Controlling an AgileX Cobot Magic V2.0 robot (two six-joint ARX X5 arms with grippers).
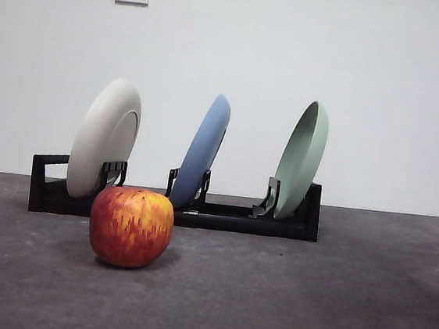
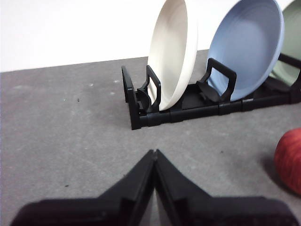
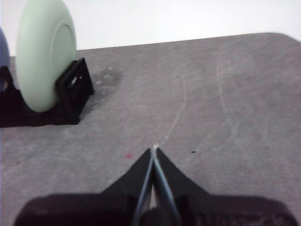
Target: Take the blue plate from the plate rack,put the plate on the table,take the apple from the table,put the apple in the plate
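Three plates stand in the plate rack [image 1: 237, 217], the blue plate [image 1: 202, 151] in the middle.
Only wrist views show the left end effector [image 2: 154, 153] and right end effector [image 3: 154, 149], both closed and empty; the apple [image 1: 131, 227] is cut off there.

You have even, diffuse lighting in all three views, with no glare. In the front view the apple [image 1: 131, 227] is sharp and casts a soft shadow on the bench [image 1: 307, 299]. The right wrist view is softly blurred; its pale green plate [image 3: 44, 59] looks washed out.
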